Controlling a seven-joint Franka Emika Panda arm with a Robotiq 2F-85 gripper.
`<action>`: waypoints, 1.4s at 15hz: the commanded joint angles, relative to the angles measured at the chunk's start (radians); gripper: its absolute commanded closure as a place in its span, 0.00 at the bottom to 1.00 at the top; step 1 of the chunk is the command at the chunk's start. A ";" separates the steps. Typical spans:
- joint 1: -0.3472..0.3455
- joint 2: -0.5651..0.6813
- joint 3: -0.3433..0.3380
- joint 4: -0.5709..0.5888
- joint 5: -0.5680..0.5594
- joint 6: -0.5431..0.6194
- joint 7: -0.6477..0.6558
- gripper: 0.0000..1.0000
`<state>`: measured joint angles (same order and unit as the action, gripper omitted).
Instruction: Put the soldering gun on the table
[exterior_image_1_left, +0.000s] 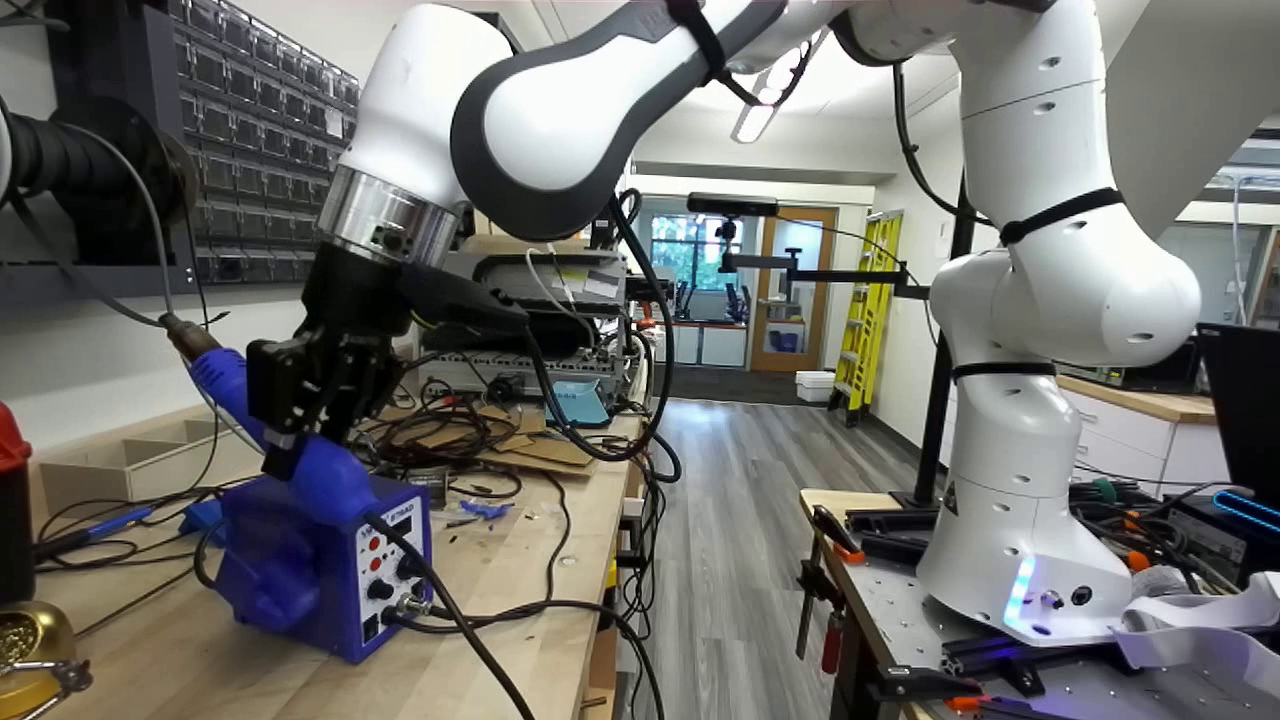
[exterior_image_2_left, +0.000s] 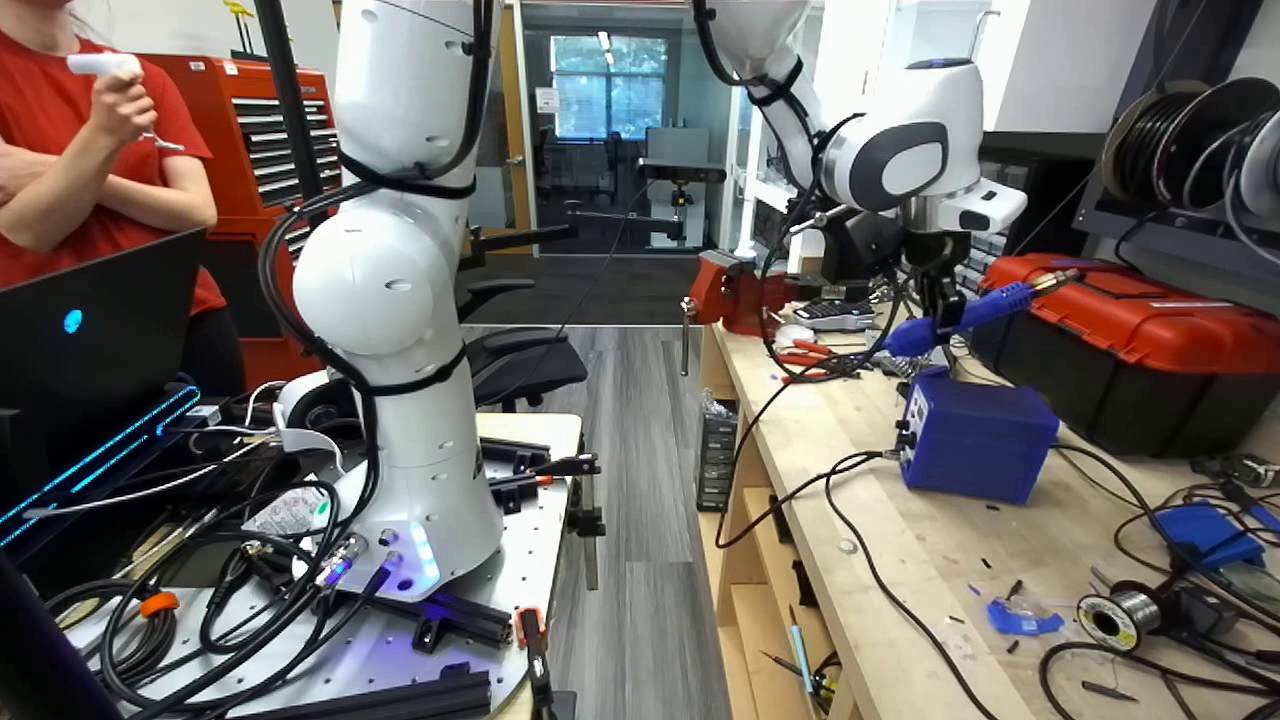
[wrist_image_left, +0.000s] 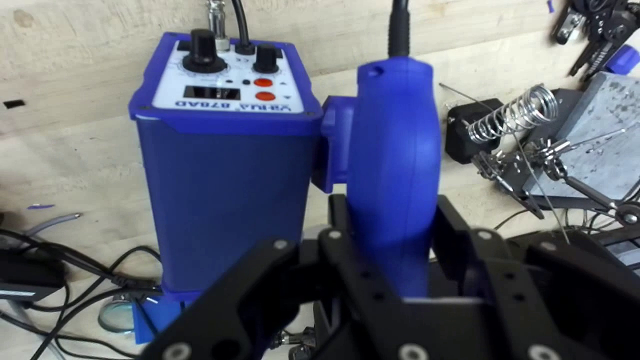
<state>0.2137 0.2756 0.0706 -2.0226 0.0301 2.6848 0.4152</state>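
Descend slowly to the table, steering clear of the nearby soldering station. Level the soldering gun, held aloft and tilted, before touchdown. With fingers clamped against both its sides, delay release until fully supported.

Soldering gun: smooth plastic, satin sheen; its nozzle bare metal. My jaws: matt black, with shiny metal screw heads. My wrist collar: bright polished metal. My arm: smooth white shell, soft gloss. Soldering station: low-sheen casing, 2 glossy red buttons on smooth white panel. Worktop: pale wood, grain showing. Spring: shiny metal wire. Toolbox: plastic-looking, lid glossier than body. Flat sheets: dull brown cardboard.
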 joint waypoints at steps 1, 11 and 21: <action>-0.002 -0.100 -0.022 -0.071 -0.024 0.012 0.013 0.83; -0.082 -0.185 -0.062 -0.104 -0.045 -0.108 -0.030 0.83; -0.143 -0.182 -0.093 -0.147 -0.134 -0.205 -0.053 0.83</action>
<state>0.0846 0.1298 -0.0138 -2.1236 -0.0611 2.5002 0.3657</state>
